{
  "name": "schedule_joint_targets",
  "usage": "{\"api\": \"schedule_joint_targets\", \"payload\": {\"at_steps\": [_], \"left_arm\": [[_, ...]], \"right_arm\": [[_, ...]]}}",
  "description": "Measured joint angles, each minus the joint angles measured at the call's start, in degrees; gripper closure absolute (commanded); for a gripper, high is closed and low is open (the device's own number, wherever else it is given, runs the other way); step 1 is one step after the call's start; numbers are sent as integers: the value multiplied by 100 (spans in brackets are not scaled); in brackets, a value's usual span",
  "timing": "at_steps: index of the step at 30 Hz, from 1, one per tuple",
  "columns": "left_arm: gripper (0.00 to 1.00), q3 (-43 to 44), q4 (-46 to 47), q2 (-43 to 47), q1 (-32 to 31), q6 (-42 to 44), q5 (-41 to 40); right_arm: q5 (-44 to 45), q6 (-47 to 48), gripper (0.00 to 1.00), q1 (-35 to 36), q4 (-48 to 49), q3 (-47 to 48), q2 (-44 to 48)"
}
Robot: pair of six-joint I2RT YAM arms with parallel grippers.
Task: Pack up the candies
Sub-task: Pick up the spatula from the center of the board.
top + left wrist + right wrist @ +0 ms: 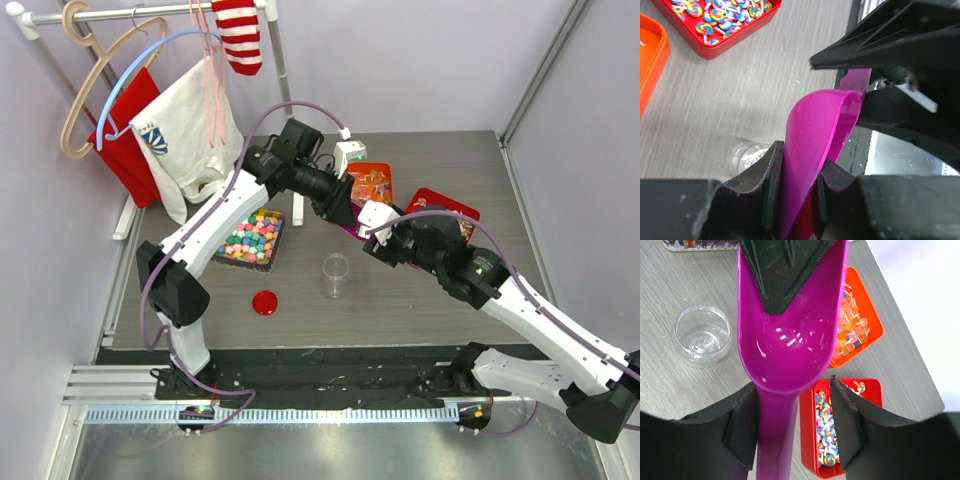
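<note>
The candies (252, 238) are tiny pastel pebbles filling a black tray left of centre. A magenta scoop (815, 130) hangs empty in the air between both grippers, above the table right of the tray. My left gripper (795, 200) is shut on the rim of the scoop's bowl; in the top view it (343, 212) is over the table's middle. My right gripper (795, 425) is open around the scoop's handle (775, 440), which lies against one finger with a gap to the other. A clear empty cup (336, 275) stands in front of the grippers.
A red lid (265, 302) lies near the cup. An orange tin (370, 183) of wrapped sweets and a red tin (445, 210) of swirl sweets sit at the back right. Clothes hang at the back left.
</note>
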State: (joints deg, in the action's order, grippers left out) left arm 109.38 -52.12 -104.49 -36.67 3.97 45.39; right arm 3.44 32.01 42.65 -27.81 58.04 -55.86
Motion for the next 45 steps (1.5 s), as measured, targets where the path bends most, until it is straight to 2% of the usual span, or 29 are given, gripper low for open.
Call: {"api": "schedule_joint_targets", "payload": {"at_steps": [5, 14, 22, 27, 39, 45], "left_arm": [[100, 0, -2, -37, 13, -7, 109], [100, 0, 39, -103, 92, -74, 221], [100, 0, 107, -103, 94, -107, 328], [100, -2, 122, -103, 116, -155, 326], [100, -2, 212, -140, 155, -232, 358], [100, -2, 267, -175, 181, -258, 354]], "right_arm": [[-37, -129, 51, 2, 413, -291, -2], [-13, -435, 55, 4, 820, -560, 109], [37, -535, 42, -2, 846, -562, 256], [33, -560, 42, -37, 866, -562, 439], [-33, -778, 51, -79, 1071, -699, 568], [-35, -933, 64, -79, 1134, -717, 492]]}}
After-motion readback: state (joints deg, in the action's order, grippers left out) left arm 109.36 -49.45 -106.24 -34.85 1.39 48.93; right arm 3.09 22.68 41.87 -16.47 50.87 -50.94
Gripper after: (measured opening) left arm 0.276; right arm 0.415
